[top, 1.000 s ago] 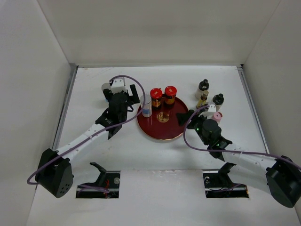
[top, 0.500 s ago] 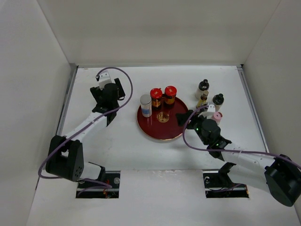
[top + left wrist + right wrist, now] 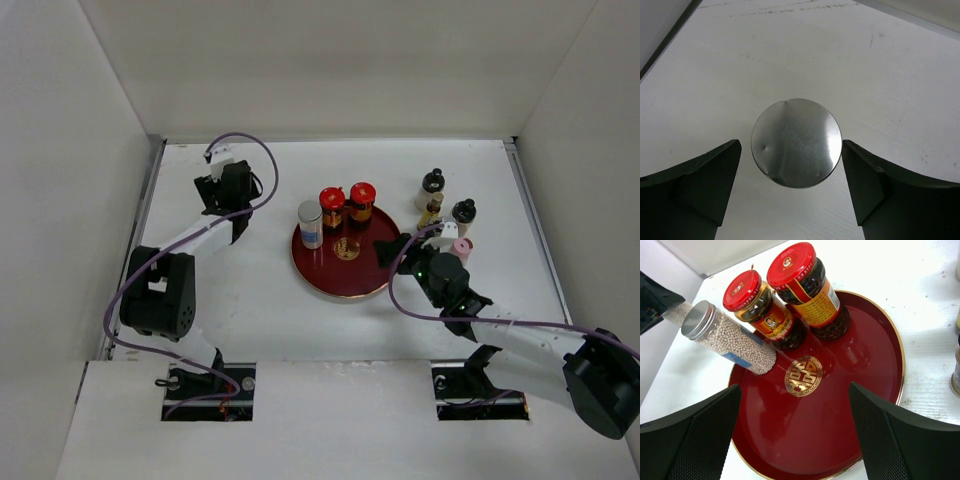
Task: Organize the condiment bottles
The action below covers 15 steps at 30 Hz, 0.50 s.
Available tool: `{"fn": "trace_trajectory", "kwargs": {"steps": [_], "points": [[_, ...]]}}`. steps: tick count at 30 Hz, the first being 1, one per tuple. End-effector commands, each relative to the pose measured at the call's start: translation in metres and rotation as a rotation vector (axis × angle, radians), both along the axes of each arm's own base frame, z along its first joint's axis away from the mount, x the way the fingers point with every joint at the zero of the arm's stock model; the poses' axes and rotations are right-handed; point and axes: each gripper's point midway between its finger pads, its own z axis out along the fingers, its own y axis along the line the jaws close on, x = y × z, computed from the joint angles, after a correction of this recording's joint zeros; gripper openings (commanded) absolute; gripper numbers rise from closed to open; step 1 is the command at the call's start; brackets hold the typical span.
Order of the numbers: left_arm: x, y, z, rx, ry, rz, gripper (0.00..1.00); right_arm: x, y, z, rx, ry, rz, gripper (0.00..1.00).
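A silver-capped cylinder (image 3: 796,142) stands on the white table at the far left. My left gripper (image 3: 791,150) is open above it, one finger on each side of the cap with a gap only to the left finger. In the top view the left gripper (image 3: 230,192) hides this cylinder. The blue-labelled cylinder (image 3: 311,222) and two red-capped jars (image 3: 332,205) (image 3: 362,200) stand on the dark-red tray (image 3: 330,285). My right gripper (image 3: 400,248) is open and empty over the tray's right edge. Black-capped bottles (image 3: 432,183) (image 3: 464,212) and the pink shaker (image 3: 462,246) stand right of the tray.
In the right wrist view the tray rim (image 3: 892,340) curves round the gold emblem (image 3: 805,375), with the cylinder (image 3: 725,337) and jars (image 3: 760,307) at its far side. White walls close the table at the back and sides.
My left gripper has left the blue-labelled cylinder on the tray and swung to the table's far left, over the other silver-capped cylinder. The right arm has not moved.
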Motion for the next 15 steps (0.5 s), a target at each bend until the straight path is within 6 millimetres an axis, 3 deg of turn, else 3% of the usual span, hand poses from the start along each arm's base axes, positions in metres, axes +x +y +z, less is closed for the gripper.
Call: {"fn": "trace_trajectory", "kwargs": {"steps": [1, 8, 15], "points": [[0.021, -0.005, 0.037, -0.015, -0.106, -0.006, 0.77, 0.005, 0.003, 0.025, 0.049, -0.062, -0.001, 0.91], [0.011, -0.005, 0.040, -0.006, -0.114, -0.001, 0.49, 0.003, 0.001, 0.026, 0.050, -0.066, -0.003, 0.92], [-0.025, -0.017, 0.076, 0.002, -0.210, -0.013, 0.44, 0.004, 0.004, 0.024, 0.041, -0.060, 0.002, 0.92]]}}
